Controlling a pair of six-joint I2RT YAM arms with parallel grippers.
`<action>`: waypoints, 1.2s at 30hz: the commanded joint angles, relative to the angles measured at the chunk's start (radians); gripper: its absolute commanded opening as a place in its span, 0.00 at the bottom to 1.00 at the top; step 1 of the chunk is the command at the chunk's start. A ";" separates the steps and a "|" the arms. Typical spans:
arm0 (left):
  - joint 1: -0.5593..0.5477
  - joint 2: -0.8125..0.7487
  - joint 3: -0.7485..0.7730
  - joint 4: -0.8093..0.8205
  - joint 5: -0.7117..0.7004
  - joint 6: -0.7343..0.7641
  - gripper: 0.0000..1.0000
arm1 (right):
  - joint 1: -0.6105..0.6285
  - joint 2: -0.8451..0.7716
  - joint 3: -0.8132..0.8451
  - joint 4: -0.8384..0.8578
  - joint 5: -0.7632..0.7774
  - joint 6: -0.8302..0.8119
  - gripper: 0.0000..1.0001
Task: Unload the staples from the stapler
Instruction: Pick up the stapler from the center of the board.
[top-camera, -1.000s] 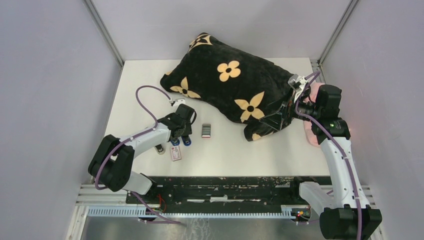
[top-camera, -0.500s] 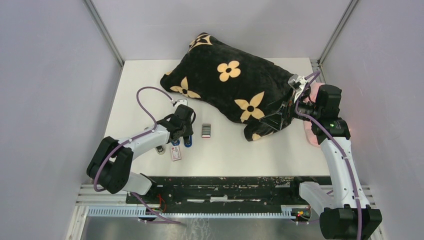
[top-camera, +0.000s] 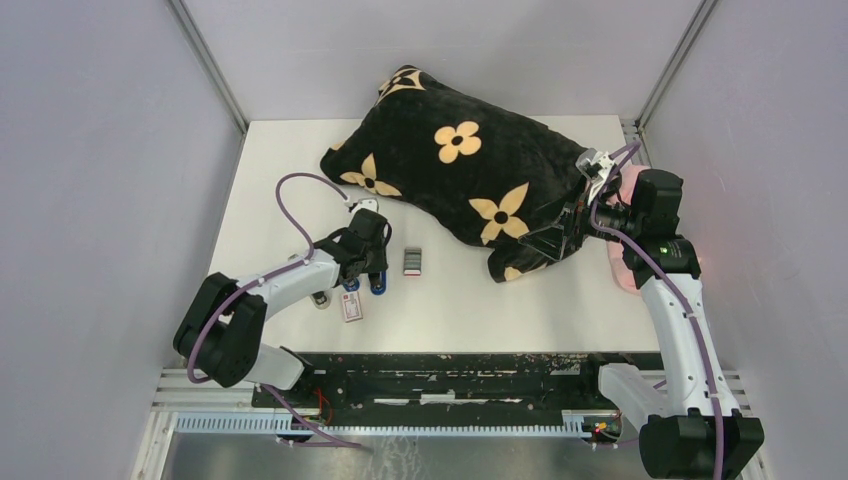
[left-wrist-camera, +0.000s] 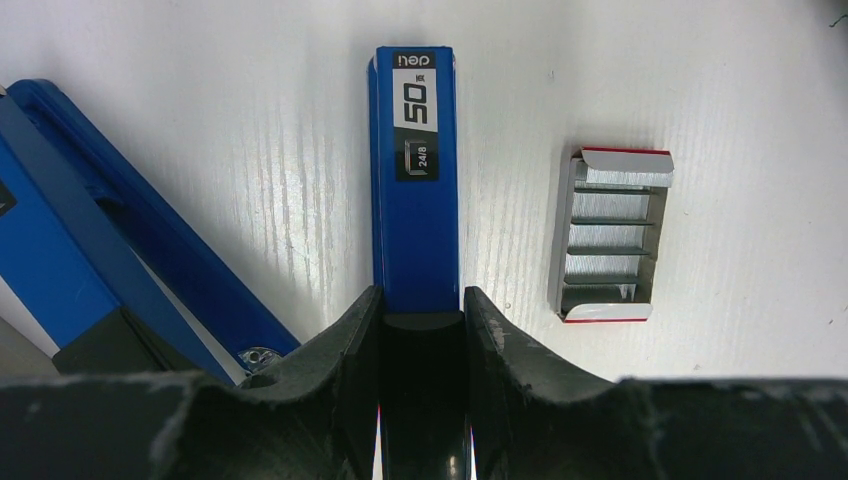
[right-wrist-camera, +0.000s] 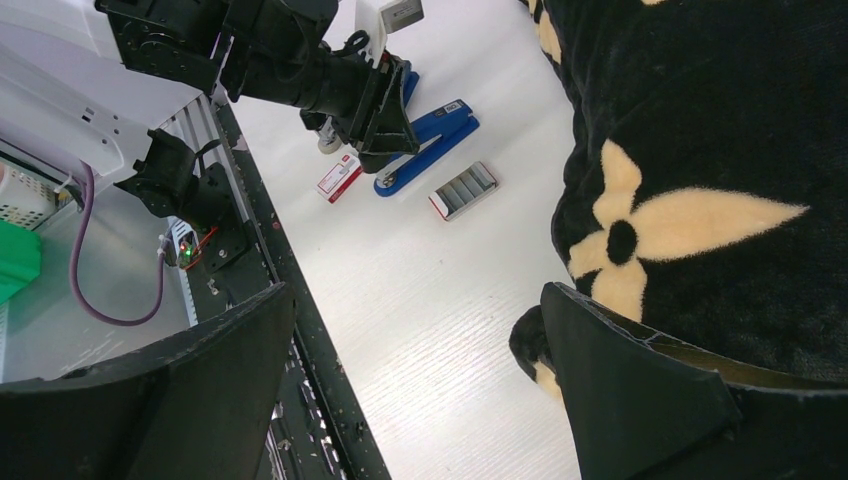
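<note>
One stapler arm (left-wrist-camera: 414, 180) in L tool (left-wrist-camera: 421, 302), axis straight ahead.

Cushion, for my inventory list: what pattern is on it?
The cushion is black with cream flowers; clearest from the top view.

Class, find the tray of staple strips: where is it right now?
Top view: the staples lie left of centre, just right of the blue stapler in the left gripper, near the black flowered cushion.

A black plush cushion (top-camera: 465, 170) patterned with cream flowers lies across the far half of the white desk (top-camera: 560, 300). A small white-and-red box (top-camera: 352, 308) lies flat near the desk's front edge.
</note>
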 joint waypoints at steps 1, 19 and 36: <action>-0.009 0.030 -0.004 -0.041 0.022 0.035 0.39 | 0.002 0.001 -0.003 0.032 -0.001 -0.008 0.99; -0.033 0.020 0.045 -0.105 -0.032 0.029 0.50 | 0.002 0.001 -0.005 0.035 -0.001 -0.006 0.99; -0.057 0.003 0.062 -0.143 -0.065 0.032 0.42 | 0.002 -0.004 -0.004 0.037 -0.002 -0.006 0.99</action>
